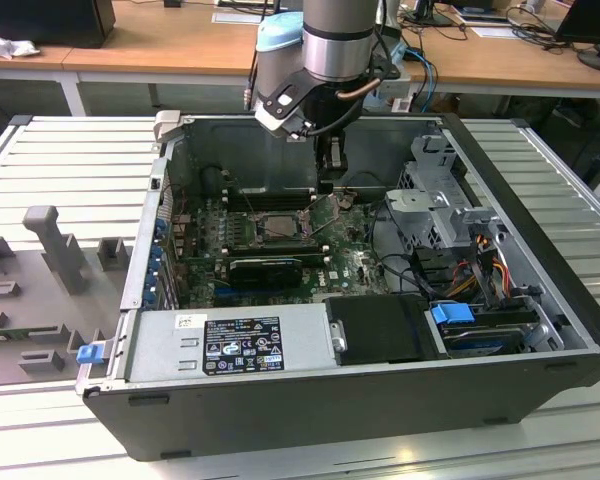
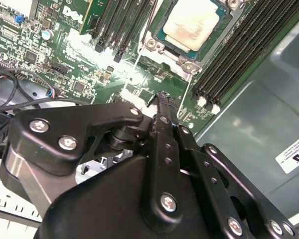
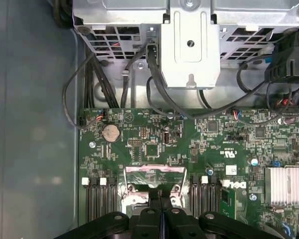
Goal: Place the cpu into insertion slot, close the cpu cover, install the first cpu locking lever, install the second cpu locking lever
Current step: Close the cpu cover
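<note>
cpu (image 2: 196,24) flat, face up in insertion slot (image 2: 152,44) | cpu cover (image 3: 154,174) raised | pincer (image 2: 162,102) clenched, near cover

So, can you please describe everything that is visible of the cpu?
The cpu is a small flat square chip with a pale silvery-beige metal face, a little smudged, and a thin green edge around it. In the second wrist view it lies flat in the insertion slot, face up and uncovered, between the long black memory slots. The gripper is apart from it, and nothing rests on its face.
</note>
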You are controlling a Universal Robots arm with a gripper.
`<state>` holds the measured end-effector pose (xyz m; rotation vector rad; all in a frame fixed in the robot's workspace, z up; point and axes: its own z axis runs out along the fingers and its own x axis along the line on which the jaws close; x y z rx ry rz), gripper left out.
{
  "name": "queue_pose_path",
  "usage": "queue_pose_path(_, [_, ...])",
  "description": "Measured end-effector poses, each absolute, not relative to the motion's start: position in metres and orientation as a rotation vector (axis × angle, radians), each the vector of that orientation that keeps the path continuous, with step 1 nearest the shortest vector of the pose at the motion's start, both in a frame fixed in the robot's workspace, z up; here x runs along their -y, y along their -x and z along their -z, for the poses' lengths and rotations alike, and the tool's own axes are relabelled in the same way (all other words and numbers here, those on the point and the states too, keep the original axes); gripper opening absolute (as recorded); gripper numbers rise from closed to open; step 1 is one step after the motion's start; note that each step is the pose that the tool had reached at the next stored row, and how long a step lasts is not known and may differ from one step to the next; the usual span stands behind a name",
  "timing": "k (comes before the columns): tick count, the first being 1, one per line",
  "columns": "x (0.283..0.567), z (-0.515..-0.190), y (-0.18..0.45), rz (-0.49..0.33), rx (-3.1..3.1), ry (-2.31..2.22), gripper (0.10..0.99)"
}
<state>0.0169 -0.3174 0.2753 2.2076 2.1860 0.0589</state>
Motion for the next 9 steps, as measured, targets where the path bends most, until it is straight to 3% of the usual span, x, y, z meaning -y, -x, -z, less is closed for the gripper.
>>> queue_pose_path(9, [0.3182, -0.2717, -0.0187, -0.059, -2.186, -2.208, 0.106])
